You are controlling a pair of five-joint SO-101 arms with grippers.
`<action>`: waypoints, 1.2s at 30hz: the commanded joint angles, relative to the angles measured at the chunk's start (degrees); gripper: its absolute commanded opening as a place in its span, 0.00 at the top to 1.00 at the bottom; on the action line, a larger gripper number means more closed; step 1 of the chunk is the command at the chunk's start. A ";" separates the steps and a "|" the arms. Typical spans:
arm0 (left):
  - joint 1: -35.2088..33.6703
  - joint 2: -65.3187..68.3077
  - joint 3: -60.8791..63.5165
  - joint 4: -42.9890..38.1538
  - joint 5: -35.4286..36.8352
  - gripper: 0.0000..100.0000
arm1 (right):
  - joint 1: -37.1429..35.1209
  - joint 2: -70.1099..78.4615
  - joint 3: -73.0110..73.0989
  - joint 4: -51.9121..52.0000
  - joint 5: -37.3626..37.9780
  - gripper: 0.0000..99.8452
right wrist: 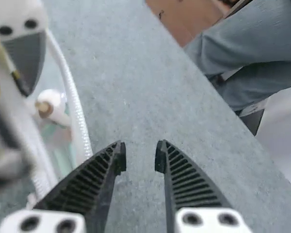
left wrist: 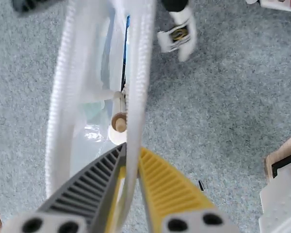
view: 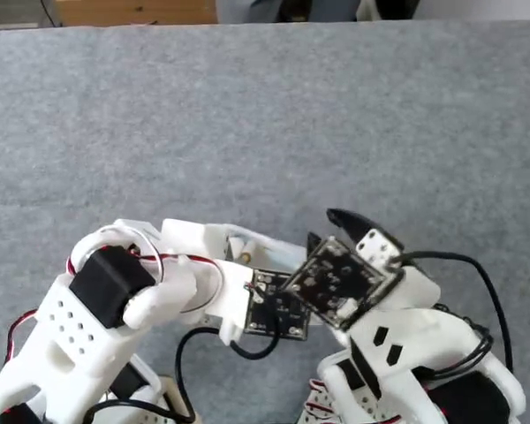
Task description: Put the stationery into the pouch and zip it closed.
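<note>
Ribbed fingers of the left gripper (left wrist: 130,154) pinch the white zipper edge (left wrist: 140,73) of the clear pouch (left wrist: 87,121), lying on grey felt (view: 247,115) bordered by a wooden strip (view: 132,11); inside sits a white, brown-tipped stick (left wrist: 117,125). Alongside, the right gripper (right wrist: 139,156) stands slightly parted, empty.

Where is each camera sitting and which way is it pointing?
High view: above, looking down on the table; both arms show.
Left wrist view: on the left arm, looking along the left gripper, shut on the pouch rim.
Right wrist view: on the right arm, looking past the open right gripper across the table.
Shared: both wrist views show the pouch.
</note>
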 commanded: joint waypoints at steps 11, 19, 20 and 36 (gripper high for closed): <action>0.40 -0.70 -2.51 0.35 -0.18 0.97 | 0.53 0.75 -2.68 1.41 1.23 0.87; 0.40 -0.70 -2.59 0.26 0.79 0.97 | 0.44 0.84 -7.69 1.41 1.23 0.81; 0.48 -0.70 -2.68 0.26 1.49 0.97 | 0.44 0.84 -7.60 1.41 1.23 0.80; 0.48 -0.26 -2.51 0.26 1.76 0.97 | -13.63 0.84 -7.43 6.59 -1.32 0.80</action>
